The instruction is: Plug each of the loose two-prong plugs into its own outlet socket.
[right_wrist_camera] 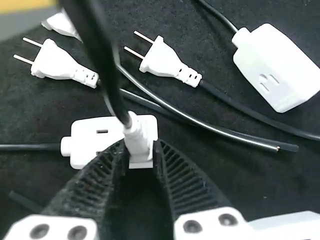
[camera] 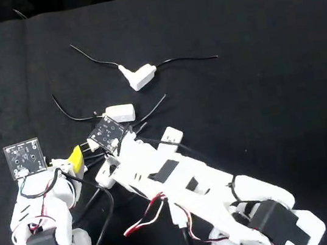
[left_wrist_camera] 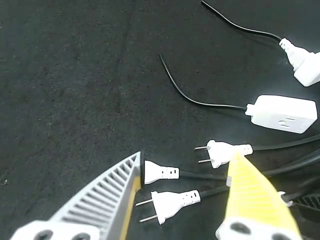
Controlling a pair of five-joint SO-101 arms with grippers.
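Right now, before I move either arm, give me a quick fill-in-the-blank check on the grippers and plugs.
1. The right gripper is ____ on a white plug.
2. In the right wrist view, ____ loose two-prong plugs lie with their prongs bare.
3. The left gripper is ____, holding nothing.
Missing words: shut; two; open.

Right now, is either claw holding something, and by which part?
The right claw is shut on a white plug, pinching the sides of its body. The left claw is open and holds nothing.
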